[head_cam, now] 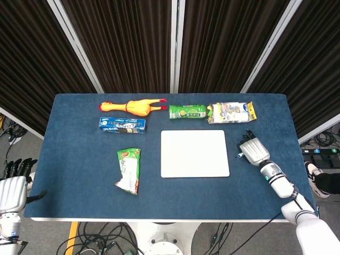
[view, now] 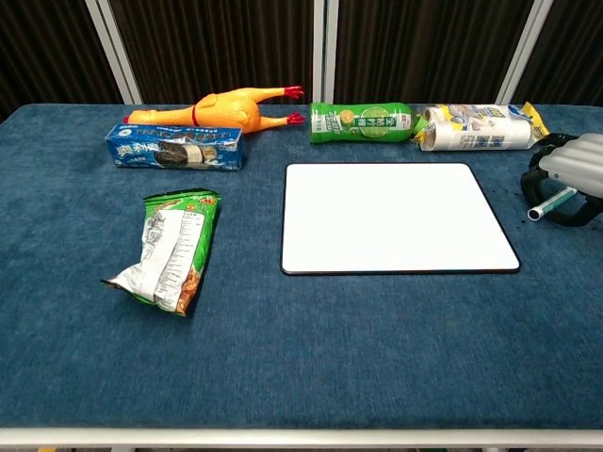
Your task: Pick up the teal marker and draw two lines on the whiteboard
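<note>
R hand [view: 575, 171] over marker [view: 549, 203], blue-cloth table [view: 377, 358], dark curtains [head_cam: 127, 48].

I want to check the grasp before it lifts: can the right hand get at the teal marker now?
Probably yes: the right hand is already over the teal marker, fingers curled around it, with nothing between them.

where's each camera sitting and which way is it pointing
Head view: high above the near edge, looking steeply down on the whole table; shows the left robot hand off the table's corner and the right robot hand over the teal marker.
Chest view: low at the near edge, looking across the tabletop; only the right robot hand shows.
Both share the whiteboard.
</note>
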Robot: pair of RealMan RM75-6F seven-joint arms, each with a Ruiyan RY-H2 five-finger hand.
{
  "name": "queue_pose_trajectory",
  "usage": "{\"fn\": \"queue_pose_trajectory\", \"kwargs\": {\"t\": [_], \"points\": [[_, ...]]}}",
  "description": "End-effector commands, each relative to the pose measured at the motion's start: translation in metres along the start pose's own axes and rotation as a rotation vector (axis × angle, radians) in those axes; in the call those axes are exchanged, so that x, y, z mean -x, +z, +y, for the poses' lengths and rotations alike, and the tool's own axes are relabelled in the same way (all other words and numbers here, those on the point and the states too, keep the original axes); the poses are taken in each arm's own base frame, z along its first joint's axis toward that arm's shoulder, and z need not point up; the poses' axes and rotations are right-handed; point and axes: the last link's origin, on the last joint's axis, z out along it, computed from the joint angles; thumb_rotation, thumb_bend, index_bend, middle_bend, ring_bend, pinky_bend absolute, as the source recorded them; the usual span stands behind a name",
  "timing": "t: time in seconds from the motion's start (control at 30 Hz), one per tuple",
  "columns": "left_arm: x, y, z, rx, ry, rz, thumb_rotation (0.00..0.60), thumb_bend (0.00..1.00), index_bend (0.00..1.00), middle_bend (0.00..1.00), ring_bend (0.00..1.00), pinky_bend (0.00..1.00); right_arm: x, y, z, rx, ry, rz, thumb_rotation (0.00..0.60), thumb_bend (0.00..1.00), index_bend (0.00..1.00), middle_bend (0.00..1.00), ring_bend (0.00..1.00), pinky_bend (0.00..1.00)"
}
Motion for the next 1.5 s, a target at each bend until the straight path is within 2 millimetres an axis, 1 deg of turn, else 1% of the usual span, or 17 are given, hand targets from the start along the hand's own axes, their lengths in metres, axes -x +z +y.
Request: {"fn": "queue_pose_trajectory", "kwargs": {"t": [0.03, 0.1, 0.17, 0.27, 0.37, 0.43, 0.47, 0.5, 0.6, 0.73, 0.87, 0.97, 1.1, 1.27, 1.5], "points": [[0.000, 0.000, 0.000, 0.002, -0.001, 0.003, 0.600, 0.01, 0.16, 0.11, 0.04, 0.02, -0.005, -0.001, 0.002, -0.004, 0.002, 0.028, 0.600, 0.34, 0.60, 0.48, 0.23, 0.06], [-0.001, 0.000, 0.000, 0.003, -0.001, 0.005, 0.600, 0.01, 0.16, 0.11, 0.04, 0.02, -0.014, -0.002, 0.002, -0.019, 0.009, 0.075, 0.600, 0.34, 0.63, 0.50, 0.25, 0.07], [-0.001, 0.000, 0.000, 0.004, -0.001, 0.005, 0.600, 0.01, 0.16, 0.11, 0.04, 0.02, -0.027, -0.003, -0.001, -0.046, 0.059, 0.146, 0.600, 0.35, 0.65, 0.51, 0.26, 0.08], [-0.001, 0.000, 0.001, 0.007, -0.001, 0.002, 0.600, 0.01, 0.16, 0.11, 0.04, 0.02, -0.054, -0.006, -0.014, -0.114, 0.215, 0.259, 0.600, 0.35, 0.68, 0.53, 0.28, 0.09], [-0.002, 0.000, 0.001, 0.011, -0.003, 0.004, 0.600, 0.01, 0.16, 0.11, 0.04, 0.02, -0.081, -0.006, -0.033, -0.185, 0.440, 0.330, 0.600, 0.36, 0.69, 0.54, 0.29, 0.12], [-0.002, 0.000, 0.001, 0.011, -0.006, 0.005, 0.600, 0.01, 0.16, 0.11, 0.04, 0.02, -0.092, -0.005, -0.047, -0.216, 0.599, 0.329, 0.600, 0.37, 0.69, 0.54, 0.30, 0.13], [-0.002, -0.001, 0.001, 0.011, -0.008, 0.004, 0.600, 0.01, 0.16, 0.11, 0.04, 0.02, -0.096, -0.002, -0.055, -0.227, 0.710, 0.314, 0.600, 0.38, 0.69, 0.54, 0.30, 0.14], [-0.002, -0.002, 0.001, 0.010, -0.009, 0.003, 0.600, 0.01, 0.16, 0.11, 0.04, 0.02, -0.098, 0.000, -0.062, -0.233, 0.788, 0.295, 0.600, 0.39, 0.69, 0.54, 0.30, 0.14], [-0.001, -0.004, -0.001, 0.008, -0.013, -0.002, 0.600, 0.01, 0.16, 0.11, 0.04, 0.02, -0.099, 0.008, -0.082, -0.246, 1.019, 0.237, 0.600, 0.40, 0.69, 0.54, 0.30, 0.14], [-0.001, -0.006, -0.003, 0.001, -0.015, -0.008, 0.600, 0.01, 0.16, 0.11, 0.04, 0.02, -0.097, 0.020, -0.102, -0.231, 1.296, 0.186, 0.600, 0.41, 0.69, 0.54, 0.31, 0.15], [0.000, -0.006, -0.005, -0.001, -0.020, -0.013, 0.600, 0.01, 0.16, 0.11, 0.04, 0.02, -0.087, 0.032, -0.117, -0.186, 1.496, 0.146, 0.600, 0.43, 0.70, 0.54, 0.30, 0.15], [0.001, -0.007, -0.006, -0.003, -0.024, -0.013, 0.600, 0.01, 0.16, 0.11, 0.04, 0.02, -0.079, 0.037, -0.130, -0.165, 1.574, 0.121, 0.600, 0.44, 0.70, 0.54, 0.30, 0.15], [0.002, -0.007, -0.009, -0.008, -0.028, -0.018, 0.600, 0.01, 0.16, 0.11, 0.04, 0.02, -0.069, 0.044, -0.146, -0.146, 1.630, 0.120, 0.600, 0.45, 0.70, 0.54, 0.30, 0.15], [0.004, -0.007, -0.011, -0.010, -0.033, -0.019, 0.600, 0.01, 0.16, 0.11, 0.04, 0.02, -0.067, 0.049, -0.155, -0.145, 1.685, 0.159, 0.600, 0.46, 0.70, 0.55, 0.30, 0.16], [0.006, -0.006, -0.012, -0.007, -0.037, -0.026, 0.600, 0.01, 0.16, 0.11, 0.04, 0.02, -0.060, 0.052, -0.162, -0.118, 1.719, 0.181, 0.600, 0.46, 0.70, 0.55, 0.30, 0.17]]}}
